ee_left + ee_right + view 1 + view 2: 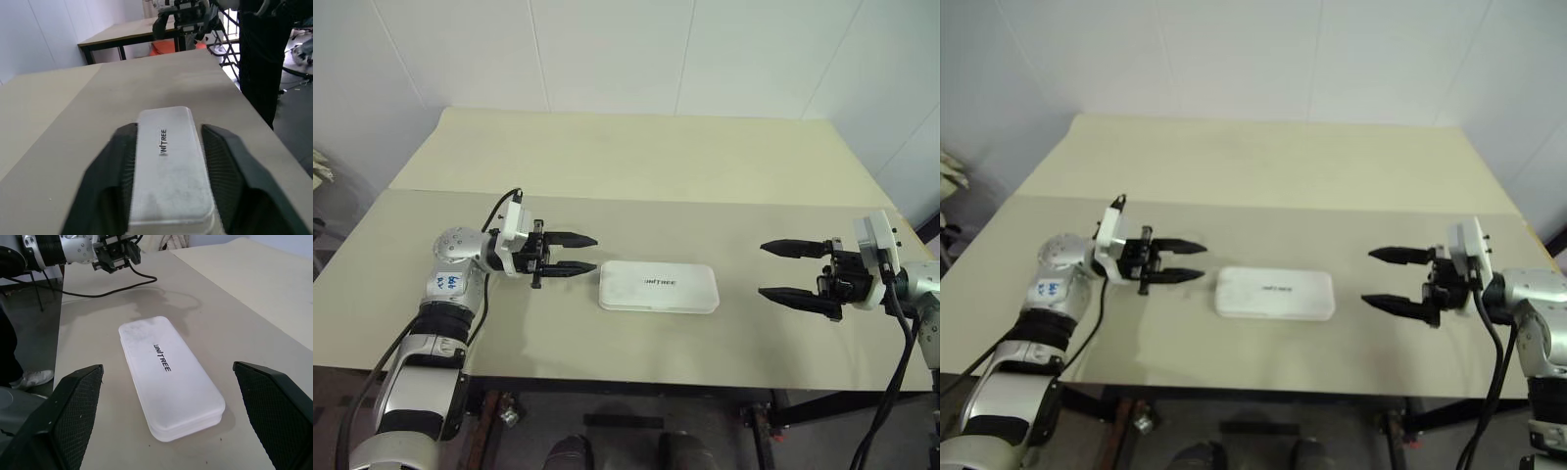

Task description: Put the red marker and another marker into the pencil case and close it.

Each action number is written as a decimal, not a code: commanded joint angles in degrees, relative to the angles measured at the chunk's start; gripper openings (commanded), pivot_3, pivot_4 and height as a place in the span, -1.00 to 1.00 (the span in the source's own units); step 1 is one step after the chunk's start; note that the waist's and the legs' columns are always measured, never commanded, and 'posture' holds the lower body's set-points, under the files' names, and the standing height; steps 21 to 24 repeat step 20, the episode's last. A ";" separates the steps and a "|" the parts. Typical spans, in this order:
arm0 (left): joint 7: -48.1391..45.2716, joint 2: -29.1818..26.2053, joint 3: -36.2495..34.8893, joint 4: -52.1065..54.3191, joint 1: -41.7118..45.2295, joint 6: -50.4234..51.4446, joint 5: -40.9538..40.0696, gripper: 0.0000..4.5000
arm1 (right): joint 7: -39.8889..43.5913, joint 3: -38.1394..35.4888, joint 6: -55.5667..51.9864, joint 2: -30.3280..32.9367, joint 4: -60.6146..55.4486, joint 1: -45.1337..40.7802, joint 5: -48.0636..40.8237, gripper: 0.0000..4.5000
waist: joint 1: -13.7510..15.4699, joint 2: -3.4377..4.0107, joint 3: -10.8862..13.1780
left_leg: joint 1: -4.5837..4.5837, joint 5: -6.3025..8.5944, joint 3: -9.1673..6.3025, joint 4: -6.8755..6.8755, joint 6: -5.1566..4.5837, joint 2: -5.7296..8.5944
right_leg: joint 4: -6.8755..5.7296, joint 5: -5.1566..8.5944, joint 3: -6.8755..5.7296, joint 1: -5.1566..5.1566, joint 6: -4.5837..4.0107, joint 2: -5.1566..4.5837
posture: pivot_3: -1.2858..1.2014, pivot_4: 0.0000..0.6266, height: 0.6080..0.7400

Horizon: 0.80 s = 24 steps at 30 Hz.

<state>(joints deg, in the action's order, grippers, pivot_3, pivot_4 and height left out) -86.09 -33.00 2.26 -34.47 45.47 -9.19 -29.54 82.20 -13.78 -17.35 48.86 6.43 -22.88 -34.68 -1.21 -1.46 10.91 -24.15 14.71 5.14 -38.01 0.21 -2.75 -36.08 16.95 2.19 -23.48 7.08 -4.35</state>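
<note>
On the beige tabletop, the white hard rectangular pencil case lay shut between both arms. Left gripper sat just beside its end, fingers partly parted, holding nothing. Right gripper stood well apart, spread wide, empty.

The pencil case looks smooth white plastic; table matt beige.
</note>
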 commanded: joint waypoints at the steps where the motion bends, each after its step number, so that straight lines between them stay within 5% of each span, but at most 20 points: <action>1: -6.41 -1.33 -1.21 3.24 -1.74 1.84 -1.69 0.44 | 1.29 -0.34 1.08 1.01 0.85 -1.79 0.05 1.00 | -0.19 0.00 0.00 | 0.02 0.00 0.02 0.00 -0.01 0.00 | 0.01 -0.01 0.01 0.01 -0.01 -0.02 | 0.03 -0.52 1.00; 5: -5.28 -1.51 -1.94 3.74 -1.97 2.24 -1.07 0.98 | 2.73 0.06 1.18 1.54 3.06 -3.53 0.73 1.00 | -0.29 0.00 0.00 | 0.01 0.01 0.02 0.04 -0.01 -0.02 | 0.03 0.00 0.00 -0.01 -0.02 -0.01 | 0.03 -0.52 1.00; 24: -3.50 -2.57 -4.41 6.65 -3.71 3.96 -0.83 0.98 | -1.07 -1.17 1.04 -1.02 -2.93 -0.45 -0.44 1.00 | -0.31 0.00 0.00 | 0.00 0.02 0.04 0.08 -0.01 -0.02 | 0.08 0.01 0.00 -0.03 -0.02 -0.03 | 0.03 -0.52 1.00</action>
